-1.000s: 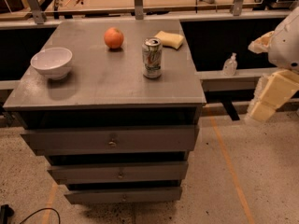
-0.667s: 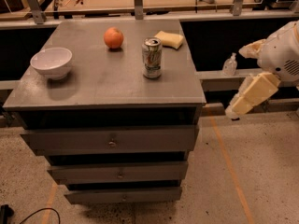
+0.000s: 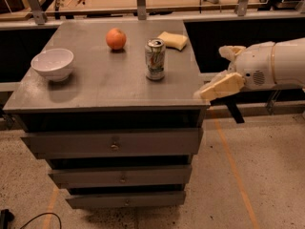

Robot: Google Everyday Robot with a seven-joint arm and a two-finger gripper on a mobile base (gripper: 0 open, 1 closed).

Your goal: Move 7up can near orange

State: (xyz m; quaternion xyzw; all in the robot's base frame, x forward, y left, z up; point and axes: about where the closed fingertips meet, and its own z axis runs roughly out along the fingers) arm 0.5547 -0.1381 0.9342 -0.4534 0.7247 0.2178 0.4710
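Observation:
The 7up can stands upright on the grey cabinet top, right of centre. The orange sits behind and to the left of the can, about a can's height away from it. My gripper comes in from the right at the cabinet's right edge, level with the top and to the right of the can. It is open and holds nothing; its cream fingers are spread apart, and the lower one reaches the front right corner of the top.
A yellow sponge lies just behind and right of the can. A white bowl sits at the left of the top. Drawers are below. A wooden bench with rails runs behind the cabinet.
My gripper has moved left and downward, from the floor side on the right to the cabinet's right edge. The can, orange, sponge and bowl have not moved.

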